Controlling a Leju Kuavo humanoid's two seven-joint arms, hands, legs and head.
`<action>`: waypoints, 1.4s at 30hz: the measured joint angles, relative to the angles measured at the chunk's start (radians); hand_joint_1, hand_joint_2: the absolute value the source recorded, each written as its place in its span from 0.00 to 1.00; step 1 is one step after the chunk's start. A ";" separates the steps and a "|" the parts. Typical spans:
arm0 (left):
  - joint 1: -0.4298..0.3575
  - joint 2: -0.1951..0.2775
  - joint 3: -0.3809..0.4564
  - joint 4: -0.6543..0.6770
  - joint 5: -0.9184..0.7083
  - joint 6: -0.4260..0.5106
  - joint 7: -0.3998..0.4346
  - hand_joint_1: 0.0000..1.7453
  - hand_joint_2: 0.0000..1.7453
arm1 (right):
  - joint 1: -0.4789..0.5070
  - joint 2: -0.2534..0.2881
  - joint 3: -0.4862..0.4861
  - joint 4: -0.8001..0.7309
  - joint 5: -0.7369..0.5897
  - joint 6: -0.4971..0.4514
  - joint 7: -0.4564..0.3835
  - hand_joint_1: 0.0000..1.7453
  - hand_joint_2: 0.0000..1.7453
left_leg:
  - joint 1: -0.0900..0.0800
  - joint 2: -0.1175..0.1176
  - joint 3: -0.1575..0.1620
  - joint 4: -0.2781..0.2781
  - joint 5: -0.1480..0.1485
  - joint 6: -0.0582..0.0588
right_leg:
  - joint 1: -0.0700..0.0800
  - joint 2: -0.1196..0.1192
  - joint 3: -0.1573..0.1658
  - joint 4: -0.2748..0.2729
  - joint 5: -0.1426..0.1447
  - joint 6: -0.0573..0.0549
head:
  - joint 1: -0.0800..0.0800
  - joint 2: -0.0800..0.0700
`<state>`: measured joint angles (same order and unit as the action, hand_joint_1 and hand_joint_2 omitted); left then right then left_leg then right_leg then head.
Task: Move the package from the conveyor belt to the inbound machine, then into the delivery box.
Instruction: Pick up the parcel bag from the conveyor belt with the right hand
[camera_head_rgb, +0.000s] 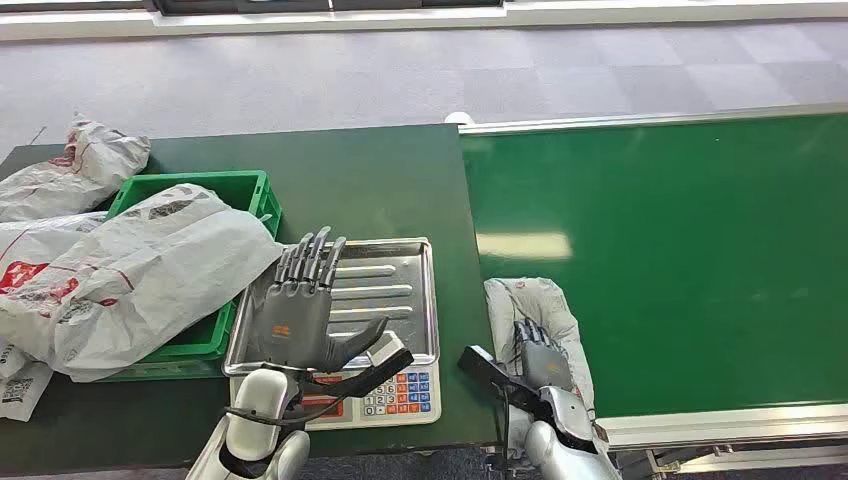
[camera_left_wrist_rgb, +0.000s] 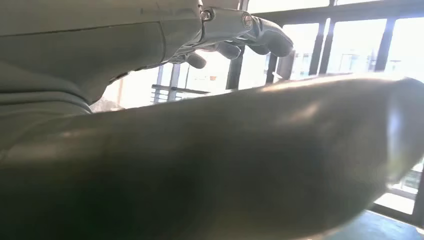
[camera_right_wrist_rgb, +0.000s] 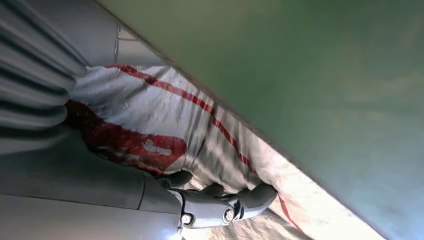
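The package (camera_head_rgb: 535, 300), a crumpled white-grey bag with red print, lies on the near left corner of the green conveyor belt (camera_head_rgb: 690, 250). My right hand (camera_head_rgb: 542, 365) lies on top of it. The right wrist view shows its fingers (camera_right_wrist_rgb: 225, 205) nearly straight on the bag (camera_right_wrist_rgb: 200, 135), not yet gripping it. My left hand (camera_head_rgb: 300, 310) hovers open over the near left part of the inbound machine's metal tray (camera_head_rgb: 400, 270), fingers spread and pointing away from me, holding nothing. The fingers (camera_left_wrist_rgb: 240, 25) are also spread in the left wrist view.
The scale's keypad (camera_head_rgb: 395, 392) sits in front of the tray. A green crate (camera_head_rgb: 235, 190) at the left holds a large grey bag (camera_head_rgb: 130, 265), with more bags (camera_head_rgb: 70, 165) lying beside it. No gap separates the dark table (camera_head_rgb: 370, 170) from the belt.
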<state>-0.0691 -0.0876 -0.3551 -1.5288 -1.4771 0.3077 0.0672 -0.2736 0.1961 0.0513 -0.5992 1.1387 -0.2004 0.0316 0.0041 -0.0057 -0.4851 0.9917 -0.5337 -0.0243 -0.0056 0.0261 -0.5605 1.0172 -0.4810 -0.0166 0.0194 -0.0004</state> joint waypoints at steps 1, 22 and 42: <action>-0.003 -0.001 -0.003 0.002 0.002 0.000 -0.003 0.00 0.00 | -0.006 0.001 0.000 0.008 -0.001 0.010 0.018 0.00 1.00 | 0.000 0.000 0.002 0.000 0.000 0.000 | 0.000 0.000 0.002 0.000 0.000 0.000 | 0.000 0.000; -0.040 -0.019 -0.044 -0.013 0.014 0.011 -0.011 0.00 0.00 | -0.058 0.014 0.014 0.078 0.135 -0.019 0.235 1.00 1.00 | 0.001 -0.013 0.027 0.004 -0.009 0.009 | 0.002 -0.011 0.029 -0.007 -0.009 0.009 | 0.000 0.000; 0.020 0.013 -0.041 -0.027 0.015 0.025 -0.021 0.00 0.00 | 0.174 -0.013 -0.024 -0.301 0.290 -0.054 0.257 1.00 1.00 | -0.001 -0.021 0.017 0.004 -0.010 0.011 | 0.000 -0.019 0.020 -0.007 -0.011 0.011 | 0.000 0.000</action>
<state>-0.0492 -0.0747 -0.3959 -1.5560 -1.4622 0.3327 0.0463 -0.0999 0.1833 0.0271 -0.9004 1.4284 -0.2544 0.2884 0.0029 -0.0264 -0.4679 0.9958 -0.5435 -0.0136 -0.0058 0.0069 -0.5400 1.0098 -0.4923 -0.0059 0.0196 -0.0004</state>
